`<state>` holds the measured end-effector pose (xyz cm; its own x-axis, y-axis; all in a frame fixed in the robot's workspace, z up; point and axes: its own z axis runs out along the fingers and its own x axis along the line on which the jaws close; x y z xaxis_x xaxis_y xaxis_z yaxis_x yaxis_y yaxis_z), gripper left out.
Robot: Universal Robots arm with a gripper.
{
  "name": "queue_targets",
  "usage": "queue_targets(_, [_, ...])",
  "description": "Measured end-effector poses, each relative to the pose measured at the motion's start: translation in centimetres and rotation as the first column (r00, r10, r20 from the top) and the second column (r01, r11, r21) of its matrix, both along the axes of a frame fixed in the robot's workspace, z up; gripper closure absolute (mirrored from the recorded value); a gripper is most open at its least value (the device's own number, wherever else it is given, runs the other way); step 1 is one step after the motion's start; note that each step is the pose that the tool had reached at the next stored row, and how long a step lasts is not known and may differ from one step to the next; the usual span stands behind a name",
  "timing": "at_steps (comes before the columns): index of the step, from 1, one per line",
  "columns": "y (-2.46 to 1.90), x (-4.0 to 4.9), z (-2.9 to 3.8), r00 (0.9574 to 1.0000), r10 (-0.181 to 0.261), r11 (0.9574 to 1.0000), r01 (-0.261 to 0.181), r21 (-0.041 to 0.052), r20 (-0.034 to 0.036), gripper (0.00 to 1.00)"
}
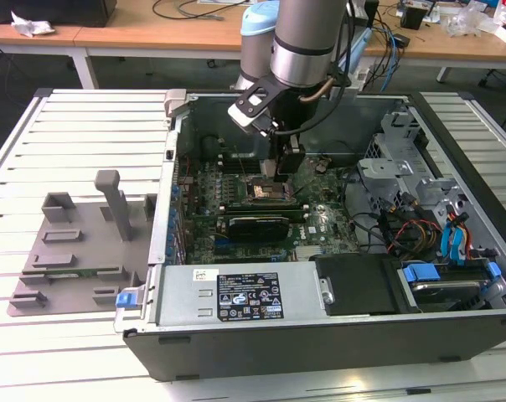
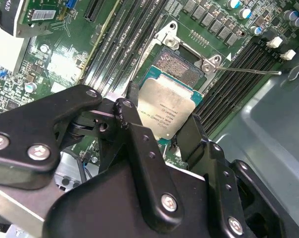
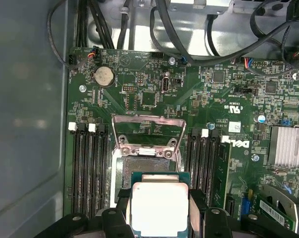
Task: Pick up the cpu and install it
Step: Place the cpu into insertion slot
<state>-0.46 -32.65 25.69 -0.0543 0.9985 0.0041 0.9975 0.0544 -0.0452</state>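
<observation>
Two black fingers (image 2: 139,134) of my gripper (image 2: 162,121) are clamped on opposite edges of the cpu (image 2: 167,111). The pinch is at the rim, so the pale metal top faces up and the contact side underneath is left untouched. That looks to me like the reason for holding it this way.

In the exterior view the gripper (image 1: 276,172) reaches straight down into the open computer case (image 1: 176,134), above the middle of the motherboard (image 3: 154,94). Both wrist views show the chip held flat and level, close over the socket (image 3: 142,164). It is not squared over it yet, because part of the socket's pin field shows past the chip's far edge. I cannot tell whether the chip touches anything below, but I judge it unseated.

The socket's metal load plate (image 3: 148,130) is swung up and back, and its thin lever (image 2: 248,72) is released to one side. This leaves the opening free for a straight drop.

Rows of memory slots (image 3: 87,163) flank the socket on both sides, so the fingers have little room. The grey fixture plate (image 1: 69,260) lies on the table (image 1: 77,113) towards the exterior view's left, well apart from the case.
</observation>
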Motion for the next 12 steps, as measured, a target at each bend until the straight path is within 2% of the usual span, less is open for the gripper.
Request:
queue_targets(5, [0.02, 0.00, -0.76, 1.0000, 0.000, 1.0000, 0.000, 0.0000, 0.0000, 0.45])
queue_targets(7, [0.28, -0.06, -1.10, 1.0000, 0.000, 1.0000, 0.000, 0.0002, 0.0000, 0.45])
queue_targets(12, [0.43, -0.28, -1.59, 1.0000, 0.000, 1.0000, 0.000, 0.0000, 0.0000, 0.45])
